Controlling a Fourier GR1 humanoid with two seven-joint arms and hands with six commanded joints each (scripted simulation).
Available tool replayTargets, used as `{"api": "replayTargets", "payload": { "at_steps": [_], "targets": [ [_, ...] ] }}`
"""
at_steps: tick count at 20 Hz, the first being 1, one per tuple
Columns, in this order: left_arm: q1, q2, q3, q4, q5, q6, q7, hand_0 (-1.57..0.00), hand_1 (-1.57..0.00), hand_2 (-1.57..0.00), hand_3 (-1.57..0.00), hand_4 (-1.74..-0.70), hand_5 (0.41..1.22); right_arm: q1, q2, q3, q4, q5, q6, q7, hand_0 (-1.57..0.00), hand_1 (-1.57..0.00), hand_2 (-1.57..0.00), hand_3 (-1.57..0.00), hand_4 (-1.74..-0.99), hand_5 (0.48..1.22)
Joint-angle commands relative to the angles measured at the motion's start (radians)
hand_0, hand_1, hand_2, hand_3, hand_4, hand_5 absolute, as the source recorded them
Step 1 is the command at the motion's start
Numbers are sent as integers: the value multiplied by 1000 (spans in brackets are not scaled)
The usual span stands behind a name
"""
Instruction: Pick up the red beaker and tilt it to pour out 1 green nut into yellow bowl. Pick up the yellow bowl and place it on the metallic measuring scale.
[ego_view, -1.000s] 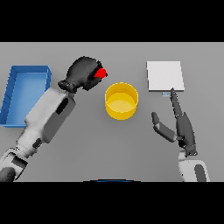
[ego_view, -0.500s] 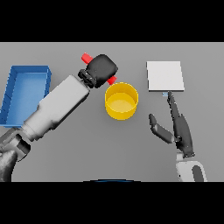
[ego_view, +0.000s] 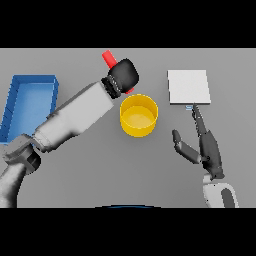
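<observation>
My left hand (ego_view: 124, 76) is shut on the red beaker (ego_view: 108, 58), of which only a red end shows up and to the left of the hand and a thin red edge shows below it. The hand hangs over the far left rim of the yellow bowl (ego_view: 138, 115), which stands upright at the table's middle. The beaker lies tilted; I cannot see any green nut. The metallic measuring scale (ego_view: 188, 86) is a flat pale square at the back right. My right hand (ego_view: 206, 146) rests open below the scale, fingers pointing at its front edge.
A blue tray (ego_view: 11, 102) stands at the left edge of the table, beside my left forearm.
My left arm has swung right and forward with the red beaker, from left of the bowl to above its far left rim, and the beaker has turned over. The right hand stayed put.
</observation>
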Motion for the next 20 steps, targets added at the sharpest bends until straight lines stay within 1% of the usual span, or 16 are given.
{"api": "replayTargets", "payload": {
  "at_steps": [1,3,5,6,7,8,9,10,11,12,13,14,16,18,19,20],
  "targets": [
    [-1,-12,-10,12,-14,15,10,-1571,-1571,-1571,-1571,-1733,1221,-2,7,-3,2,-18,7,2,1,1,1,1,-1056,693],
    [10,-18,-33,-2,-38,26,20,-1571,-1571,-1571,-1571,-1736,1221,2,9,5,-1,-9,6,-13,1,1,1,1,-1058,700],
    [5,-21,-71,-4,-77,45,13,-1571,-1571,-1571,-1571,-1737,1221,-6,18,10,1,9,-10,3,1,1,1,1,-1055,691],
    [-1,-33,-84,6,-91,56,12,-1571,-1571,-1571,-1571,-1736,1221,-1,19,12,1,17,-16,1,1,1,1,1,-1065,684],
    [-11,-29,-99,13,-108,45,8,-1571,-1571,-1571,-1571,-1735,1221,8,21,18,-18,30,-26,-1,1,1,1,1,-1076,678],
    [-26,-39,-114,28,-123,37,2,-1571,-1571,-1571,-1571,-1735,1221,-9,23,13,-3,31,-30,14,1,1,1,1,-1082,677],
    [-40,-36,-129,25,-137,25,-15,-1571,-1571,-1571,-1571,-1734,1221,-4,19,9,1,23,-26,-4,1,1,1,1,-1082,677],
    [-53,-39,-148,29,-156,27,-21,-1571,-1571,-1571,-1571,-1733,1221,-12,21,12,14,35,-31,4,1,1,1,1,-1077,676],
    [-71,-49,-164,47,-173,28,-32,-1571,-1571,-1571,-1571,-1733,1221,-3,17,9,13,28,-28,-16,1,1,1,1,-1073,675],
    [-89,-55,-187,52,-189,8,-63,-1571,-1571,-1571,-1571,-1733,1221,2,17,7,8,22,-27,-23,1,1,1,1,-1063,673],
    [-102,-66,-205,54,-206,-6,-68,-1571,-1571,-1571,-1571,-1732,1221,-17,17,8,7,27,-29,-5,1,1,1,1,-1061,671],
    [-105,-78,-221,70,-223,-9,-59,-1571,-1571,-1571,-1571,-1732,1221,-11,16,10,10,36,-34,-16,1,1,1,1,-1059,672],
    [-118,-90,-235,80,-238,-25,-66,-1571,-1571,-1571,-1571,-1728,1221,-11,22,14,9,36,-33,-12,1,1,1,1,-1047,681],
    [-149,-87,-239,90,-244,-36,-97,-1571,-1571,-1571,-1571,-1728,1221,-22,18,9,13,37,-36,-5,1,1,1,1,-1035,685],
    [-172,-73,-223,95,-236,-2,-119,-1571,-1571,-1571,-1571,-1729,1221,-13,14,12,6,45,-39,-11,1,1,1,1,-1027,686],
    [-186,-72,-201,112,-224,22,-119,-1571,-1571,-1571,-1571,-1726,1221,-10,20,18,5,47,-37,-6,1,1,1,1,-1035,684]
  ]
}}
